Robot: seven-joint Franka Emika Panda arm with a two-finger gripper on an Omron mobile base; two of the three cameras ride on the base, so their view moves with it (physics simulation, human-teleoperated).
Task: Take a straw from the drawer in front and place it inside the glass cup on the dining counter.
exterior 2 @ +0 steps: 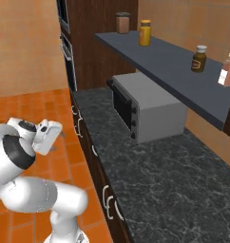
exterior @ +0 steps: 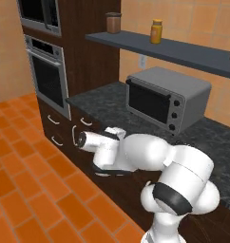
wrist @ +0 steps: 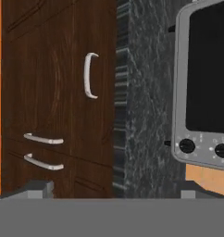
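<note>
The drawer (wrist: 58, 69) is a dark-brown wooden front with a curved white handle (wrist: 90, 75), and it is shut. It lies straight ahead in the hand view, which is rolled so the worktop runs up the right of it. My gripper (wrist: 115, 190) is open and empty, its fingertips (wrist: 37, 189) far apart, and it stands back from the drawer front. In the right base view my hand (exterior 2: 48, 133) hovers over the floor, facing the cabinets. The straw is hidden. The glass cup and the dining counter are out of view.
A grey toaster oven (exterior: 167, 97) stands on the black speckled worktop (exterior 2: 159, 180). Two white door handles (wrist: 43, 150) sit beside the drawer. A wall oven (exterior: 48, 76) is at the left, a dark shelf (exterior 2: 174, 61) with jars is above, and orange floor tiles (exterior: 31, 190) lie below.
</note>
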